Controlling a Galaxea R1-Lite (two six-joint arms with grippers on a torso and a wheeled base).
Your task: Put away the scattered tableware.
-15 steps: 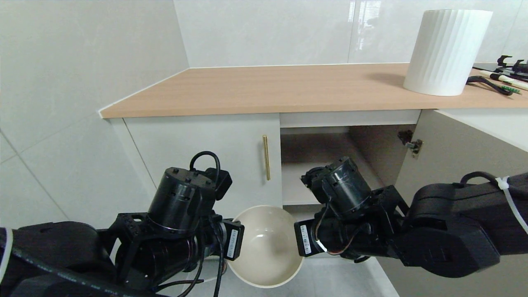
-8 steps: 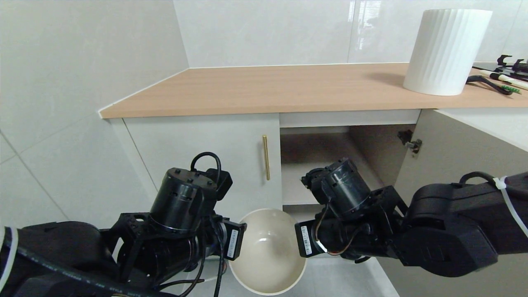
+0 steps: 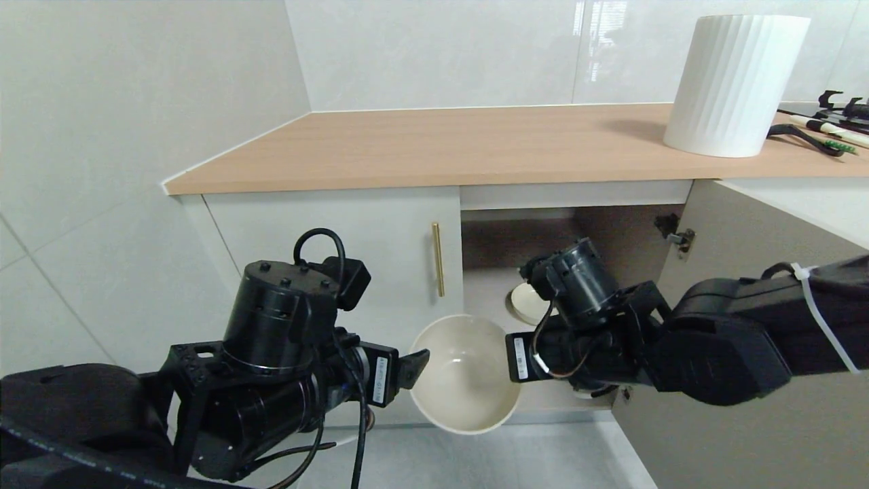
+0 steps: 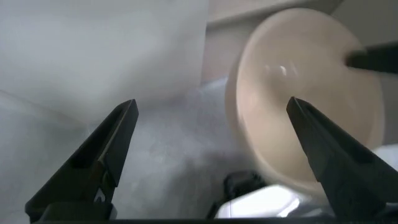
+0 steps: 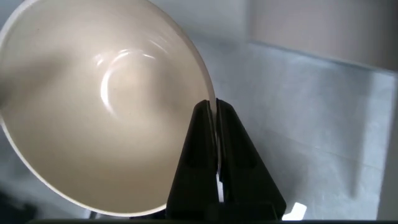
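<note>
A cream bowl [image 3: 465, 373] hangs tilted in front of the open cabinet [image 3: 577, 197], its hollow facing me. My right gripper [image 3: 510, 358] is shut on the bowl's right rim; in the right wrist view the gripper [image 5: 216, 111] pinches the rim of the bowl [image 5: 106, 106]. My left gripper [image 3: 411, 367] stands open just left of the bowl, not touching it. In the left wrist view, the gripper [image 4: 211, 158] has its fingers spread wide, with the bowl [image 4: 305, 106] beyond them. A small pale dish [image 3: 524, 302] lies on the cabinet shelf behind the right wrist.
The right cabinet door [image 3: 740, 272] stands swung open beside my right arm. The left door [image 3: 339, 251] with its brass handle [image 3: 438, 259] is closed. On the wooden counter [image 3: 441, 146] stand a white ribbed container [image 3: 736, 85] and some utensils [image 3: 825, 132].
The bowl has moved right toward the cabinet opening, held by the right gripper. The left gripper has come away from the bowl's rim and stands open.
</note>
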